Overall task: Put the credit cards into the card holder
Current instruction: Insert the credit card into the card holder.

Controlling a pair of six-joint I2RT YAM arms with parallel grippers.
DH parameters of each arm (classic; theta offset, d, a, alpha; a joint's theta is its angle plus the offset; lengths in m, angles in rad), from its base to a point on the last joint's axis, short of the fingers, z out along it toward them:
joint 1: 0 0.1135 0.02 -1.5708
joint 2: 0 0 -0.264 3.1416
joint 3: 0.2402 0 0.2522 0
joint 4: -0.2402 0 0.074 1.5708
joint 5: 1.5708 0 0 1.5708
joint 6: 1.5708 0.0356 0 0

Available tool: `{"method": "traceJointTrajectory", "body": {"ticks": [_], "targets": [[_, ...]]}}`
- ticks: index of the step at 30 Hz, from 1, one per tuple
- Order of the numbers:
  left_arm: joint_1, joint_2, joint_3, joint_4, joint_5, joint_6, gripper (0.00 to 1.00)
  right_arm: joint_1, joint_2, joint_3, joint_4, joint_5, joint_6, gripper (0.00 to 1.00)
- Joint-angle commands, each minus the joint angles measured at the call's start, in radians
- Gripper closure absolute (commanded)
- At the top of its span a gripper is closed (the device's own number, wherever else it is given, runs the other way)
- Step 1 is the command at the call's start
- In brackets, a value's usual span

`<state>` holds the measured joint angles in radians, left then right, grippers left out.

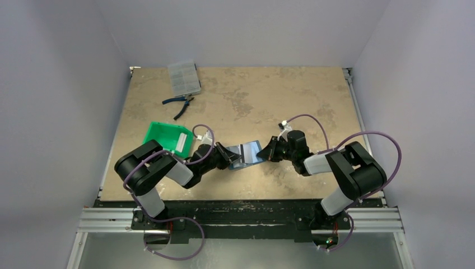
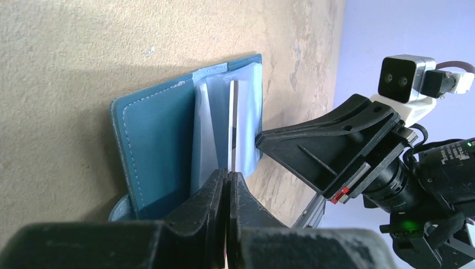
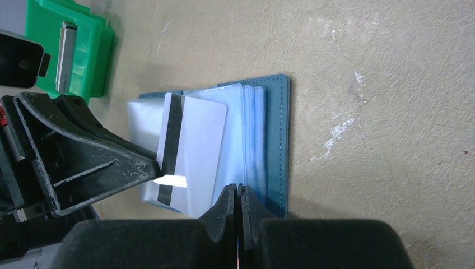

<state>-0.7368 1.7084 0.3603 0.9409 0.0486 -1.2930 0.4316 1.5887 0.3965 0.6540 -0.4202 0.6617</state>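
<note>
Lying open on the mottled tan tabletop (image 1: 280, 101), the card holder (image 3: 277, 140) sits between the two pincers. Its teal stitched cover is underneath and a fan of glossy clear sleeves (image 3: 235, 129) faces up.

Left pincer (image 2: 227, 176): the black wedge-shaped fingers are pressed together. They grip the striped credit card (image 3: 172, 134) by one edge and hold it tilted up over the sleeves (the black magnetic band faces the right wrist camera).

Right pincer (image 3: 238, 193): fully closed, with its tip at the near edge of the sleeves. It cannot be told whether a sleeve is pinched between the fingers.

The plain white part (image 3: 204, 145) with rounded corners, just beside the black band, is the rest of the striped card.

A second card (image 3: 66, 56) stands on edge inside the green plastic tray (image 3: 95, 39), which sits left of the card holder.

A clear compartment box (image 1: 184, 77) and blue-handled pliers (image 1: 180, 103) lie at the far left of the tabletop, well apart from the card holder.
</note>
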Motion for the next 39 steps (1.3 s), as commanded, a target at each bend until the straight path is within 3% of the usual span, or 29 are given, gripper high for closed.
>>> {"method": "traceJointTrajectory", "body": {"ticks": [1, 10, 14, 18, 23, 27, 31, 39], "targets": [[-0.028, -0.005, -0.009, 0.090, -0.117, -0.032, 1.00, 0.003, 0.020, -0.002, -0.001, -0.016, -0.001, 0.98], [-0.050, 0.049, -0.019, 0.174, -0.129, -0.056, 1.00, 0.003, 0.017, 0.004, -0.005, -0.030, -0.001, 0.98], [-0.052, 0.020, -0.015, 0.128, -0.120, -0.041, 1.00, 0.002, -0.010, 0.010, -0.046, -0.013, -0.018, 0.97], [-0.033, 0.028, 0.012, 0.095, 0.002, -0.037, 1.00, 0.002, -0.019, 0.008, -0.046, -0.009, -0.026, 0.96], [0.006, 0.125, -0.002, 0.247, 0.134, -0.086, 0.86, 0.002, -0.001, 0.010, -0.034, -0.015, -0.027, 0.96], [0.012, 0.194, 0.011, 0.327, 0.186, -0.101, 0.83, 0.002, -0.005, 0.008, -0.036, -0.010, -0.030, 0.96], [0.014, 0.201, 0.016, 0.324, 0.179, -0.092, 0.96, 0.002, -0.009, 0.006, -0.039, -0.009, -0.031, 0.96], [0.018, 0.117, 0.006, 0.203, 0.084, -0.066, 1.00, 0.002, 0.001, -0.015, -0.028, 0.016, 0.002, 0.98]]}}
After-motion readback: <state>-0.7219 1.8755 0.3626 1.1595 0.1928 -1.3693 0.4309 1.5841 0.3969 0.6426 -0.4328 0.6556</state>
